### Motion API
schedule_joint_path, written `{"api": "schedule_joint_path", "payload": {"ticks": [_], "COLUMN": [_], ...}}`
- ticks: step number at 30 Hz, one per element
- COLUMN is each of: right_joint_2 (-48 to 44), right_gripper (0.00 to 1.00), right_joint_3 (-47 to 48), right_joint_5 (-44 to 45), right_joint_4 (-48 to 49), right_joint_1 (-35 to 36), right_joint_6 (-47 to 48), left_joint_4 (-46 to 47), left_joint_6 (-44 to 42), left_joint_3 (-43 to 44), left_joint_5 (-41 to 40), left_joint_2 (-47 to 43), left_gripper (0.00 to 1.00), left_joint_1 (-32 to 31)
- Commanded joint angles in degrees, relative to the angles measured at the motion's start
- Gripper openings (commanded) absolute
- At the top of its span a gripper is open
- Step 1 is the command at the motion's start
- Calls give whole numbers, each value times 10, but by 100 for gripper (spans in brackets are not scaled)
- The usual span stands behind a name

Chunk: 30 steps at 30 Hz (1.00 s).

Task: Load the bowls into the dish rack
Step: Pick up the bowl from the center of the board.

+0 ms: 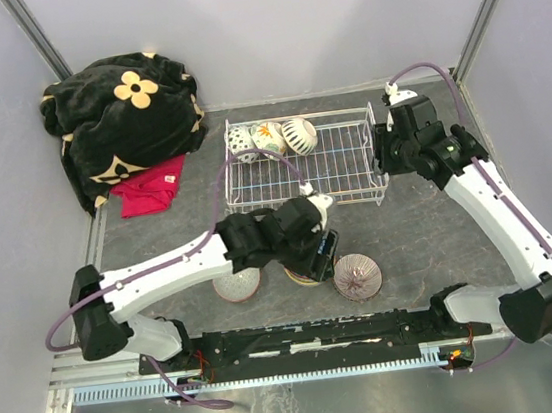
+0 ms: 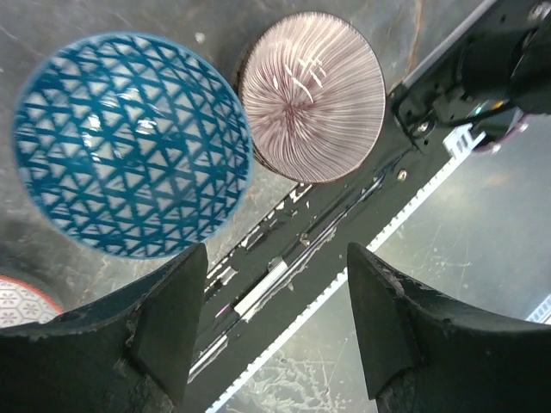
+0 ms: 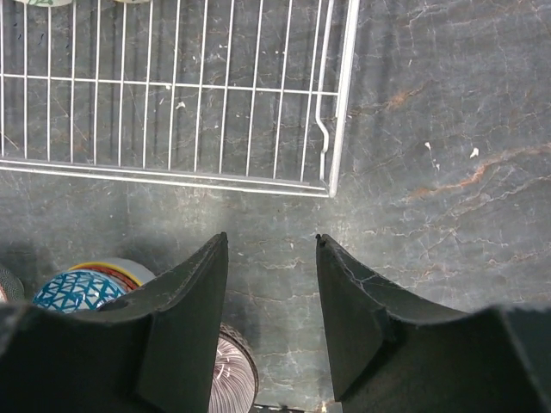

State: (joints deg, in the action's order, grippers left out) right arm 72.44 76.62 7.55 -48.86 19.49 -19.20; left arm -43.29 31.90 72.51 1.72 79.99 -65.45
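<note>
Left hand point(image 2: 274, 258) gaped wide and empty, with the teal bowl point(image 2: 129, 142) just past one finger. Best bet was shifting over so its rim sat between them. Right hand point(image 3: 269, 245) hung open and empty too.

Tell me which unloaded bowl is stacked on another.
The teal lattice bowl: it sits atop a yellow-rimmed bowl, while the purple-striped bowl beside it sits alone.

The dish rack point(image 1: 343, 163) sat upper centre in the top view, with three bowls point(image 1: 270, 138) lined along its upper-left corner. Below it, other bowls point(image 1: 357, 277) lay in a row on the table point(image 1: 431, 238). A blanket point(image 1: 124, 114) filled the upper left, a cloth point(image 1: 151, 190) against its lower edge.
</note>
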Motion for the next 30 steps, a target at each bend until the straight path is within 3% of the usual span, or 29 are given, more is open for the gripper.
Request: {"api": "schedule_joint_path", "payload": {"ticks": [1, 16, 22, 26, 30], "right_joint_2": [-32, -58, -58, -55, -54], "right_gripper": [54, 54, 54, 54, 54], "right_joint_3": [-15, -20, -21, -21, -21], "right_joint_5": [-11, -14, -13, -16, -17], "right_joint_4": [12, 1, 1, 2, 3], "right_joint_1": [-1, -1, -2, -2, -1], "right_joint_6": [-4, 0, 3, 3, 3], "left_joint_4": [13, 32, 32, 27, 26], "left_joint_6": [23, -6, -15, -18, -17], "left_joint_3": [18, 58, 75, 83, 89], "left_joint_5": [-36, -100, -116, -116, -113], "left_joint_2": [43, 159, 166, 175, 175], "left_gripper": [72, 67, 52, 32, 24], "left_joint_1": [-34, -41, -40, -40, -40]}}
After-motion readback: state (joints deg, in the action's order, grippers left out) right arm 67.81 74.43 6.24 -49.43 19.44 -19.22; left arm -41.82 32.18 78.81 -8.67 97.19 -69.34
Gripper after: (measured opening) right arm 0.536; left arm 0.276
